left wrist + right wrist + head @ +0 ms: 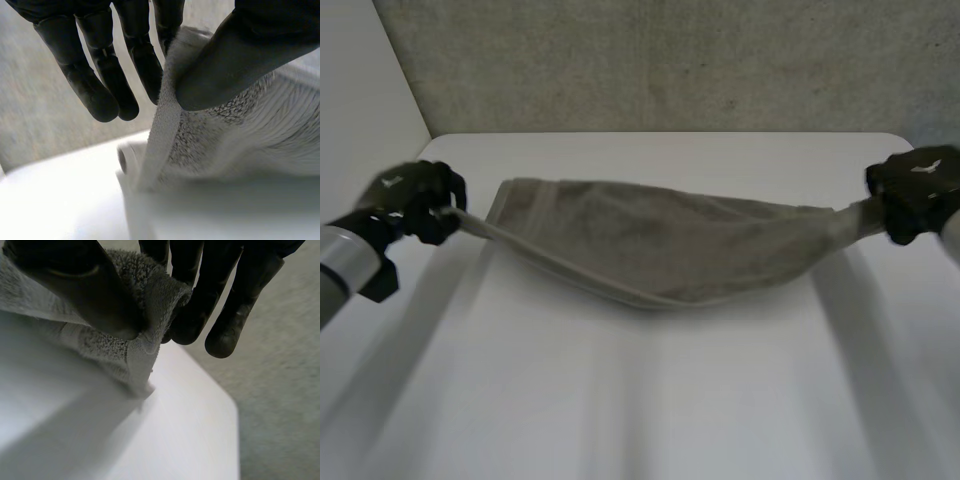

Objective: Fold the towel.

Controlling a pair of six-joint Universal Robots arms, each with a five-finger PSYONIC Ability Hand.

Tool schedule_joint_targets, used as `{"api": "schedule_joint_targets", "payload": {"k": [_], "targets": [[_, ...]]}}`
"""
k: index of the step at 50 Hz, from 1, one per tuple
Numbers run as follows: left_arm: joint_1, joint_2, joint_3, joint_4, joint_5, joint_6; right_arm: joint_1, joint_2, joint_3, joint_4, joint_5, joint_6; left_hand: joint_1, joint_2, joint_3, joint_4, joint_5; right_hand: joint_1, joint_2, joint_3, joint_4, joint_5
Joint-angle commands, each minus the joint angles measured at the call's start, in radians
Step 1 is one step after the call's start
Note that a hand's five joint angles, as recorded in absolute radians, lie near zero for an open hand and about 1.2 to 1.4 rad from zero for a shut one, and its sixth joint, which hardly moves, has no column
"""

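— Where is open room seen along the edges?
— The table (650,400) is bare across its whole near half, and a narrow bare strip runs behind the towel (660,250) up to the far edge under the grey wall (660,60). Both side edges are taken up by the hands.

— How is the towel placed against each hand?
— It is stretched between them and sags in the middle; whether the sag touches the table cannot be told. One end is pinched by the left hand (415,200) at the table's left edge: in the left wrist view the hem is pressed between the thumb and one finger, with the other fingers straight and free beside it. The other end is pinched by the right hand (918,190) near the far right corner, bunched between the thumb and the fingers.

— What is counted?
— One towel, one table, two hands.
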Motion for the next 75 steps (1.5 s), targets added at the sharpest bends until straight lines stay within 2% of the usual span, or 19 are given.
{"api": "schedule_joint_targets", "payload": {"k": [1,3,6,10,23,36,46,56,57,58,60,61,62,63,64,65,66,67,75], "targets": [[0.112,0.209,-0.088,-0.011,0.046,-0.026,-0.116,-0.204,0.022,0.11,-0.109,-0.009,-0.082,-0.124,-0.156,-0.13,-0.284,0.055,0.07,0.05,0.048,0.056],[0.145,0.236,-0.123,-0.011,0.086,-0.046,-0.18,-0.213,0.022,0.17,-0.207,-0.023,-0.082,-0.124,-0.156,-0.13,-0.284,0.055,0.07,0.05,0.048,0.056],[0.15,0.238,-0.143,-0.011,0.104,-0.052,-0.205,-0.204,0.026,0.198,-0.247,-0.037,-0.082,-0.124,-0.156,-0.13,-0.284,0.055,0.07,0.05,0.048,0.056],[0.142,0.201,-0.197,-0.002,0.12,-0.043,-0.226,-0.063,0.048,0.247,-0.305,-0.081,-0.082,-0.124,-0.156,-0.13,-0.284,0.055,0.07,0.05,0.048,0.056],[0.049,-0.086,-0.08,-0.002,0.074,0.006,-0.22,0.226,-0.057,0.256,-0.183,-0.132,-0.082,-0.124,-0.156,-0.13,-0.284,0.055,0.07,0.05,0.048,0.056],[-0.124,-0.385,0.293,-0.004,-0.175,0.014,-0.171,0.393,-0.187,0.18,-0.164,0.031,-0.082,-0.124,-0.156,-0.13,-0.284,0.055,0.07,0.05,0.048,0.056],[-0.187,-0.558,0.482,-0.002,-0.271,0.038,-0.107,0.503,-0.282,0.126,-0.052,0.071,-0.082,-0.124,-0.156,-0.13,-0.284,0.055,0.07,0.05,0.048,0.056],[-0.22,-0.647,0.574,0.001,-0.359,0.153,-0.082,0.603,-0.368,0.124,-0.028,0.111,-0.082,-0.124,-0.156,-0.13,-0.284,0.055,0.07,0.05,0.048,0.056],[-0.221,-0.652,0.579,0.001,-0.362,0.16,-0.081,0.606,-0.374,0.123,-0.028,0.129,-0.082,-0.124,-0.156,-0.13,-0.284,-0.212,-0.196,-0.217,-0.219,-0.21],[-0.221,-0.652,0.579,0.001,-0.362,0.16,-0.081,0.606,-0.374,0.123,-0.028,0.129,-0.082,-0.124,-0.156,-0.13,-0.284,-0.214,-0.199,-0.219,-0.222,-0.213],[-0.224,-0.652,0.585,0.002,-0.364,0.158,-0.077,0.603,-0.374,0.1,-0.025,0.163,-0.082,-0.124,-0.156,-0.13,-0.284,-0.752,-0.736,-0.757,-0.759,-0.751],[-0.224,-0.652,0.585,0.002,-0.364,0.158,-0.077,0.603,-0.374,0.1,-0.025,0.163,-0.082,-0.124,-0.156,-0.13,-0.284,-0.755,-0.739,-0.759,-0.762,-0.753],[-0.226,-0.647,0.585,0.002,-0.364,0.158,-0.076,0.6,-0.373,0.081,-0.023,0.176,-0.113,-0.156,-0.188,-0.162,-0.316,-0.993,-0.977,-0.998,-1.0,-0.992],[-0.227,-0.643,0.582,0.002,-0.362,0.158,-0.076,0.588,-0.365,0.065,-0.023,0.187,-0.352,-0.394,-0.426,-0.401,-0.554,-1.167,-1.151,-1.172,-1.174,-1.166],[-0.227,-0.643,0.582,0.002,-0.362,0.158,-0.076,0.588,-0.365,0.064,-0.023,0.187,-0.354,-0.397,-0.429,-0.403,-0.557,-1.167,-1.151,-1.172,-1.174,-1.166],[-0.23,-0.635,0.578,0.002,-0.362,0.157,-0.076,0.564,-0.359,0.051,-0.023,0.195,-0.575,-0.618,-0.65,-0.624,-0.778,-1.167,-1.151,-1.172,-1.174,-1.166],[-0.23,-0.635,0.578,0.002,-0.362,0.157,-0.076,0.563,-0.359,0.051,-0.023,0.195,-0.578,-0.62,-0.652,-0.626,-0.78,-1.167,-1.151,-1.172,-1.174,-1.166],[-0.236,-0.62,0.573,0.002,-0.362,0.155,-0.079,0.527,-0.35,0.037,-0.023,0.203,-0.729,-0.771,-0.803,-0.777,-0.931,-1.167,-1.151,-1.172,-1.174,-1.166],[-0.244,-0.52,0.529,0.001,-0.353,0.149,-0.091,0.338,-0.284,-0.026,-0.032,0.235,-0.78,-0.822,-0.854,-0.829,-0.982,-1.167,-1.151,-1.172,-1.174,-1.166]]}}
